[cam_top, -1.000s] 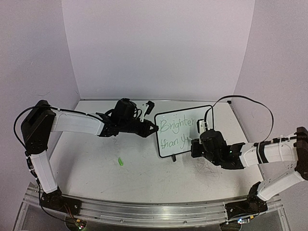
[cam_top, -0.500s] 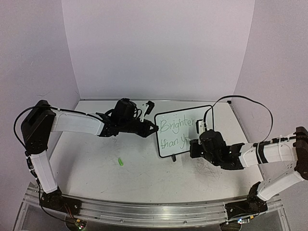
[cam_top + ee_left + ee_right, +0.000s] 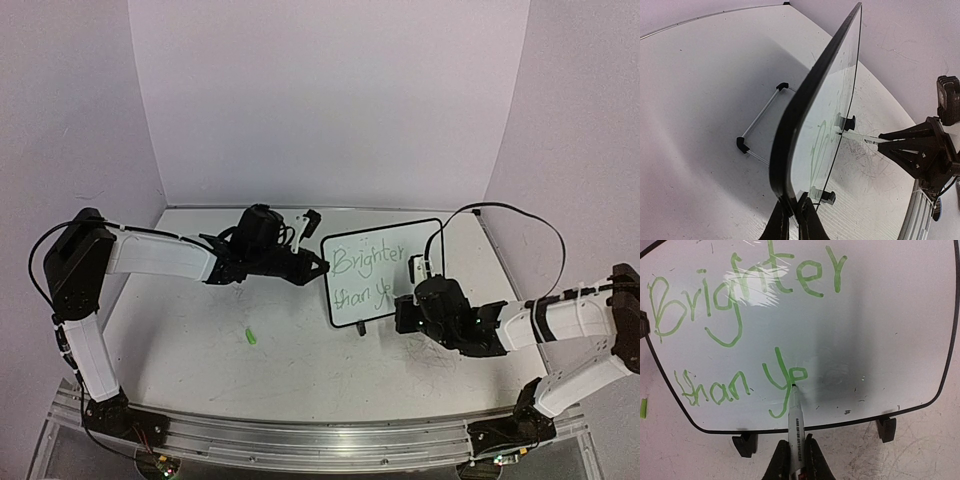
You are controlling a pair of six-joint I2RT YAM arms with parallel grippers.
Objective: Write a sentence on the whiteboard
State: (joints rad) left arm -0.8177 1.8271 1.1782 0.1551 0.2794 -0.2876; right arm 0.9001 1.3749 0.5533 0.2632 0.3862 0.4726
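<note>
The whiteboard (image 3: 385, 268) stands on its small black feet (image 3: 886, 429) toward the far right of the scuffed white table (image 3: 180, 340), tilted back and set between the two arms; in the left wrist view a thin wire stand (image 3: 760, 116) with black end caps lies on the table behind it. The left gripper (image 3: 796, 220) is clenched on the board's black frame at its left edge, with the rim pinched between the two dark fingers (image 3: 781, 224). The right gripper (image 3: 796, 460) is clamped on a slim white marker (image 3: 794, 422), which runs up between its fingers toward the board face. The marker's dark tip touches the board at the end of the second line of writing. The sentence (image 3: 747, 320) is in light-green handwriting; the upper line reads "Brighter", and the lower line reads "than" followed by a "y" and one more small letter right at the tip. A bright glare patch lies across the middle of the upper word, and a few tiny dark specks dot the blank lower right part of the board. From above, the right arm reaches in from the right with its gripper just in front of the board's lower right part, while the left arm stretches across from the left. A small green piece (image 3: 249, 337) lies on the table, well apart from the board and to its near left; grey scribble marks cover the tabletop in front of the board.
</note>
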